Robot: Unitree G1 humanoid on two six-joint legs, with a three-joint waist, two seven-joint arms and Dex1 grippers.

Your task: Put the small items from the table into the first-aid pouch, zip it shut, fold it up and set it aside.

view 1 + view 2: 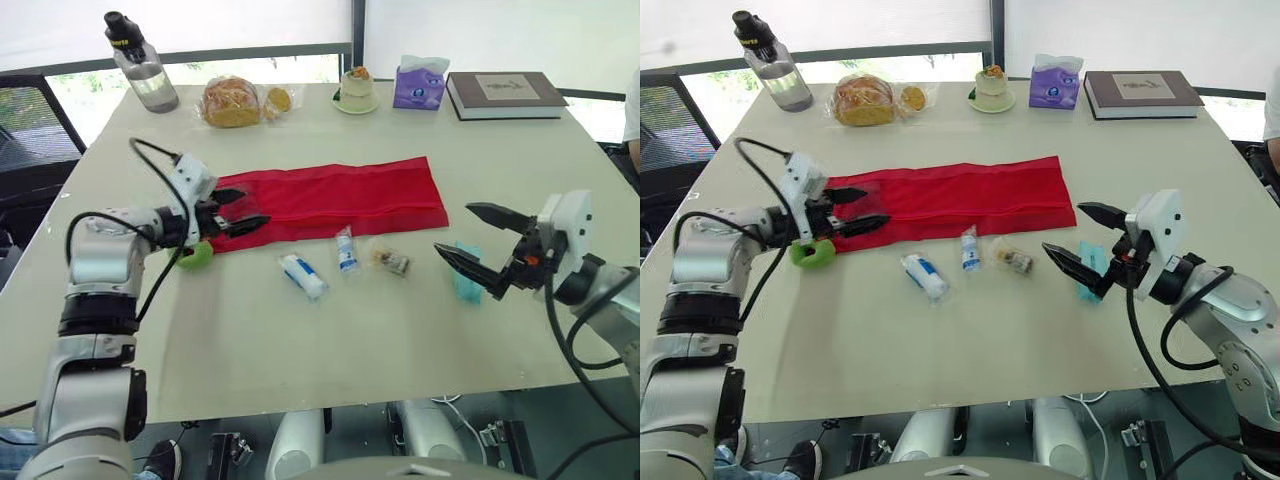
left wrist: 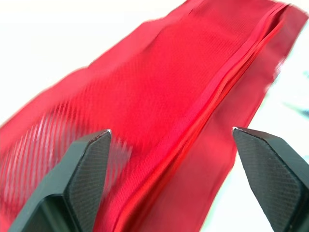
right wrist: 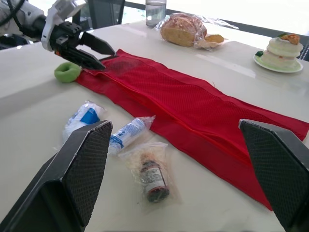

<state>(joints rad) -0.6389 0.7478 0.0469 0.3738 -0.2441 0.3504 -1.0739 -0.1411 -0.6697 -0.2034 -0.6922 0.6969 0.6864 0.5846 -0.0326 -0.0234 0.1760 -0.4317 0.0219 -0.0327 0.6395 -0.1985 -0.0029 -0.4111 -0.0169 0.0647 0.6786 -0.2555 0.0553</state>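
Getting the red pouch open

My left pincer [image 1: 255, 207] is spread wide, with the end of the red mesh first-aid pouch [image 1: 340, 195] right under it and the zip line between its fingers. My right pincer [image 1: 452, 228] is spread too. The small bottle in its bag [image 1: 392, 261] and the wrapped bandage rolls [image 1: 303, 275] lie just ahead of it. I should slowly pinch only the top layer by the zip, so the mouth lifts.

Both head eyes look forward and down over the whole table [image 1: 300, 350], the left wrist camera sits close above the red pouch [image 2: 159, 96] facing 3 o'clock, and the right wrist camera looks from farther off toward 10 o'clock, sharing that pouch and the left gripper [image 3: 109, 60].
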